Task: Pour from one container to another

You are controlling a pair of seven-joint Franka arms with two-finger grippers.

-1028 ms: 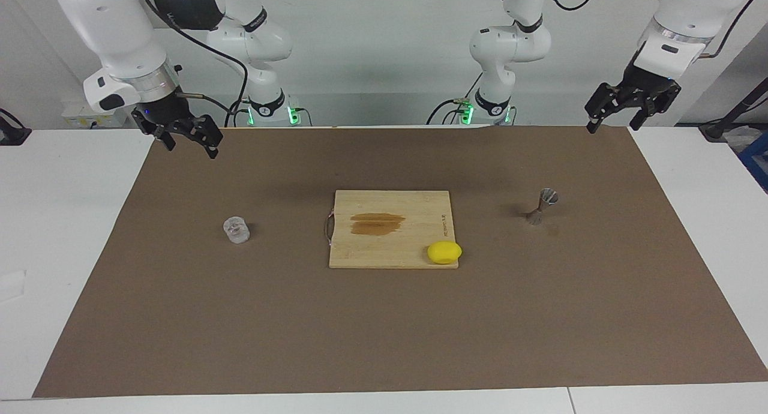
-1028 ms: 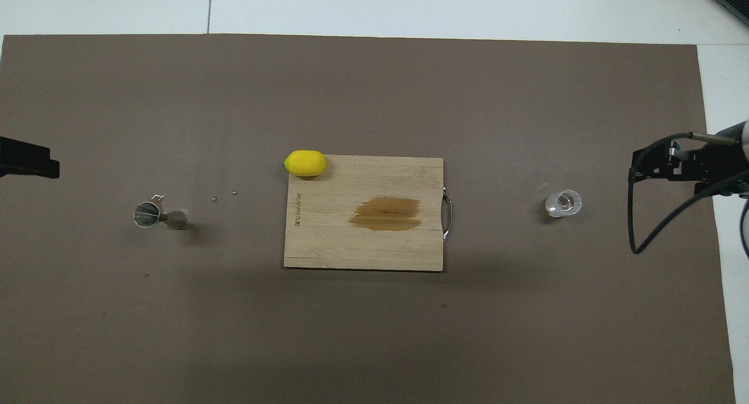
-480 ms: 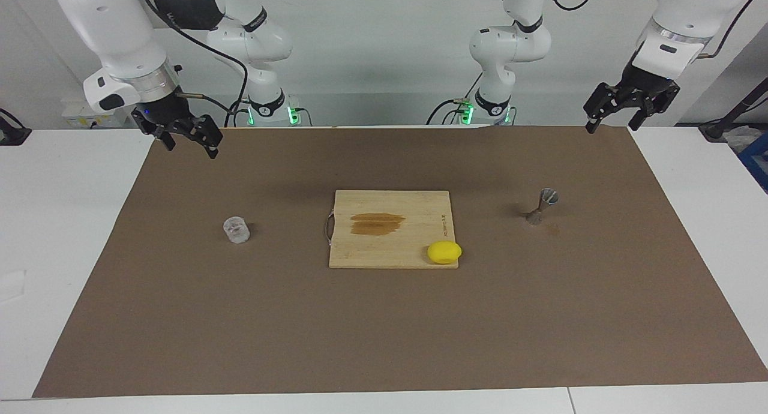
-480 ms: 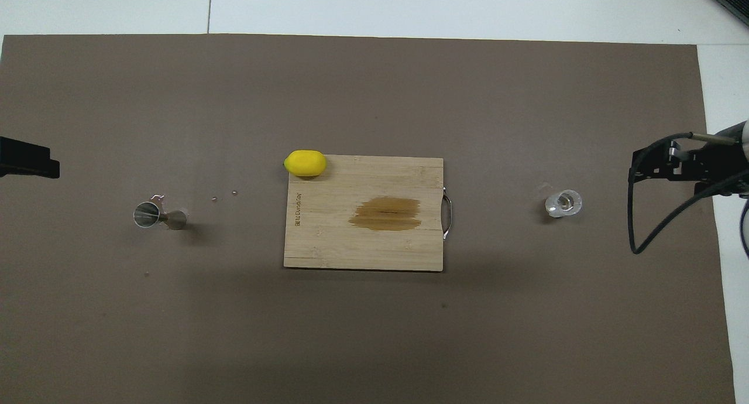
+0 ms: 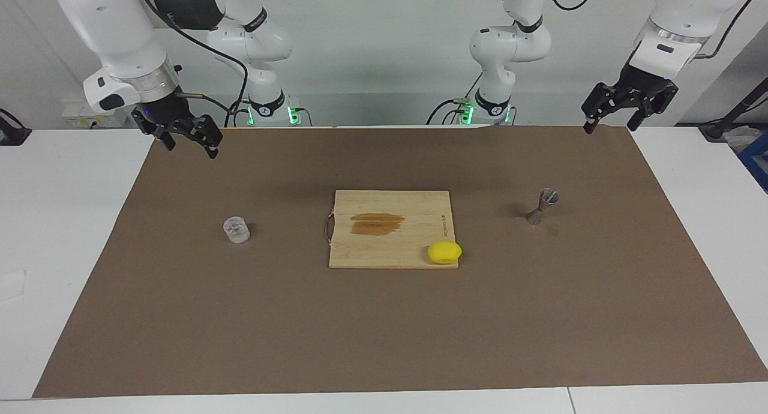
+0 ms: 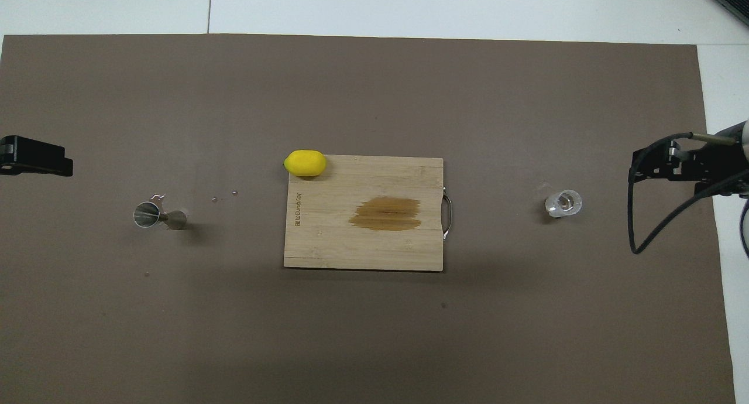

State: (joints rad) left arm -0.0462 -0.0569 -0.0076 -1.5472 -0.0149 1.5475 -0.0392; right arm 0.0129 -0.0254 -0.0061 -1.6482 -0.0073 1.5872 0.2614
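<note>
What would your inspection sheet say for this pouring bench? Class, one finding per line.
Surface: brown mat on a white table.
Job's things: glass cup and metal jigger upright at either end of the cutting board.
Clutter: lemon on the board's corner; dark stain.
End effectors: right end effector and left end effector open, raised, empty.
Cables: black cable hanging off the right arm.
Surroundings: more robot arms behind the table; blue crate at the side.

A white worktop [image 5: 60, 222] carries a large brown mat [image 5: 390, 330]. A wooden board [image 5: 390, 240] lies flat at the middle of the mat, with a dark brown stain [image 5: 377, 224] on its surface and a thin metal handle [image 5: 327, 227] on the edge toward the right arm's end. A yellow lemon [image 5: 444, 252] rests on the board's corner farthest from the robots, toward the left arm's end.
</note>
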